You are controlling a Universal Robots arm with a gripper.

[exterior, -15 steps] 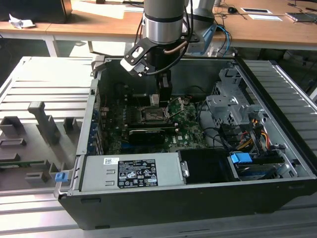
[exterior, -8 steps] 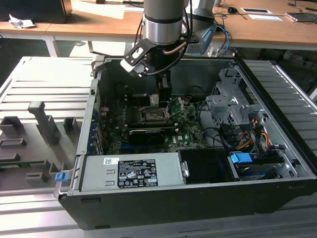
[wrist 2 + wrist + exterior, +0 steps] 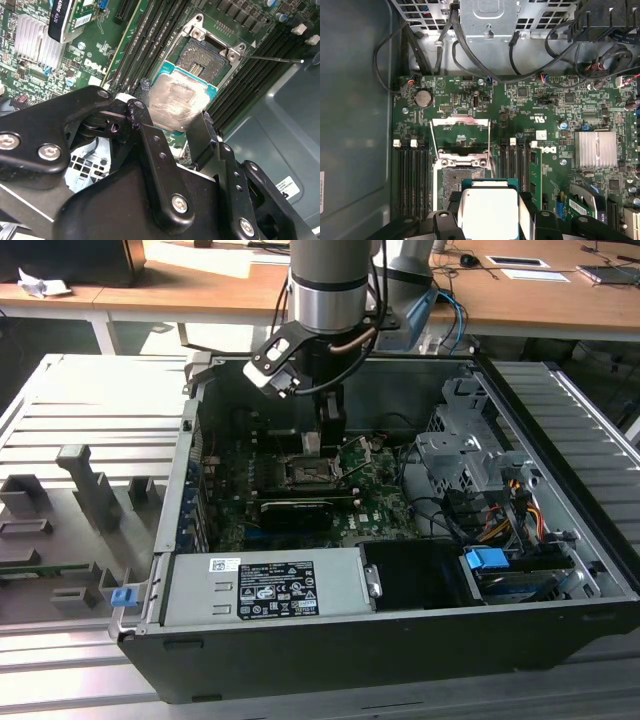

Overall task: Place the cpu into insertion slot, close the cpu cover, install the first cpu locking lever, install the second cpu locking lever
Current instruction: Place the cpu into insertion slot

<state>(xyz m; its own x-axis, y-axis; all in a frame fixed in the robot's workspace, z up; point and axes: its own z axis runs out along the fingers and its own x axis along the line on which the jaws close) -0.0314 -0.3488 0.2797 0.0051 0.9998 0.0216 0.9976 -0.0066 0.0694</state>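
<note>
Looking through both wrist views, I see my jaws pinching the cpu by two of its edges, with its silvery face turned to the cameras. The cpu is close over the near edge of the insertion slot and hides part of it. It is not sitting inside yet. The slot is open and its dark middle shows. The cpu cover is flipped up at the side of the slot away from the jaws. Long black memory slots run on both sides of the slot on the green motherboard. In the exterior view the arm comes down from the upper middle of the frame into the open computer case. A grey power supply box lies at the lower middle.
</note>
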